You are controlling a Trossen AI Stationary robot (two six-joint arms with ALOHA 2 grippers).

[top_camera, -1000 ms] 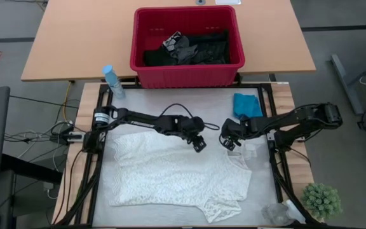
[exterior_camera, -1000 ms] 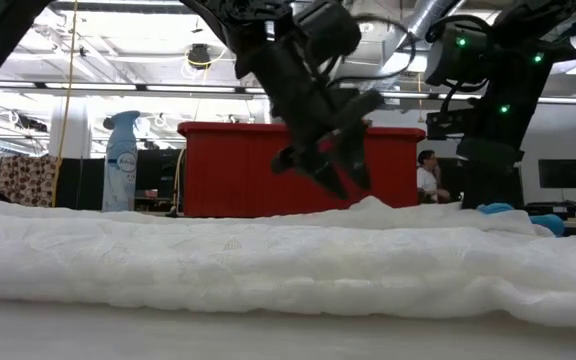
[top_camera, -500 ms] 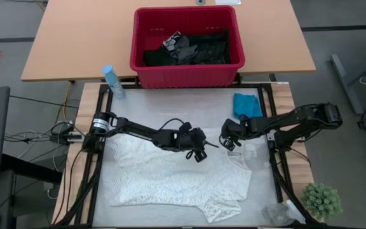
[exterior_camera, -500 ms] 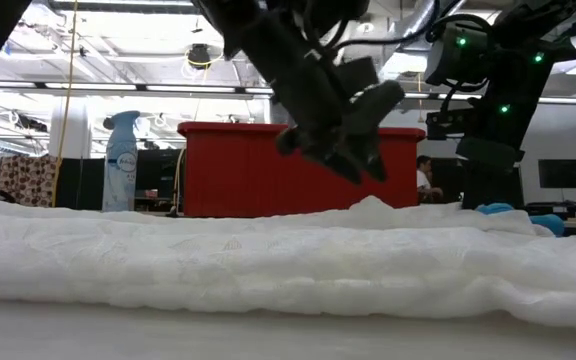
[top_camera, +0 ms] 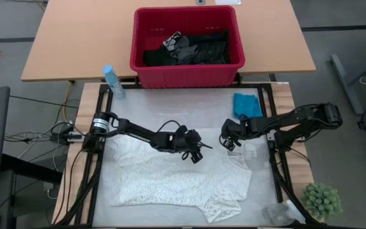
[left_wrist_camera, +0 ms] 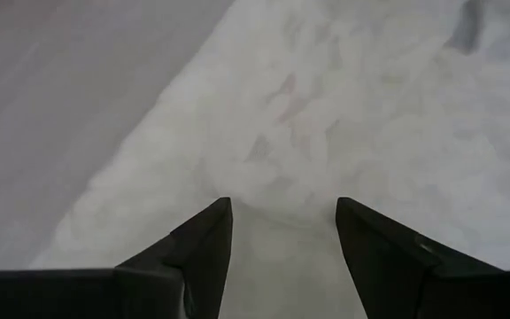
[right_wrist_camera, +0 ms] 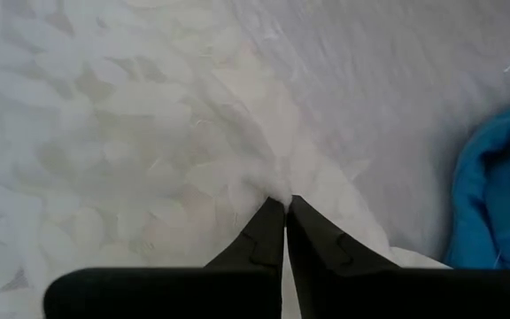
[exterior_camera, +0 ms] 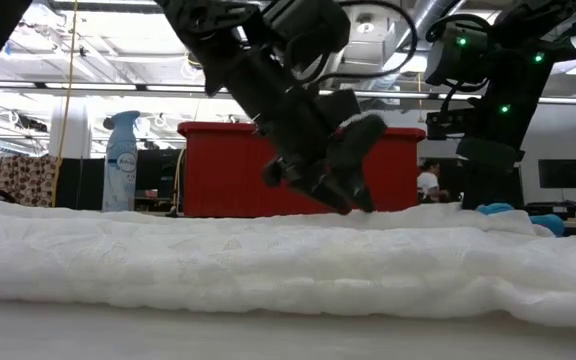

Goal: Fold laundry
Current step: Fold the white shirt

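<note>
A white lacy garment (top_camera: pixel 176 175) lies spread flat on the table mat. My left gripper (top_camera: pixel 197 156) hangs open low over the garment's far edge, near its middle. In the left wrist view a bump of the white cloth (left_wrist_camera: pixel 282 168) lies just ahead of the gap between its fingers. My right gripper (top_camera: pixel 229 144) is shut on the garment's far right corner. A small teal garment (top_camera: pixel 246 105) lies on the mat beyond it. Black garments (top_camera: pixel 189 49) fill the red basket (top_camera: pixel 146 71). My right gripper pinches the white garment between its two fingertips at its far right corner (right_wrist_camera: pixel 271 188). It comes slanting down from the table's right side. The cloth gathers to the tips, and the rest lies on the table. My left gripper: I cannot tell whether its fingertips (exterior_camera: pixel 356 203) touch the cloth.
The red basket stands on the wooden table beyond the mat. A blue spray bottle (top_camera: pixel 112 81) stands at the far left corner. A small green plant (top_camera: pixel 321 200) and a clear plastic thing (top_camera: pixel 277 214) sit at the near right. A person (exterior_camera: pixel 428 182) shows far behind.
My left gripper has gone down and toward the table's near edge, onto the white garment's far edge, tipping a little and staying open. The garment and my right gripper have kept still.
</note>
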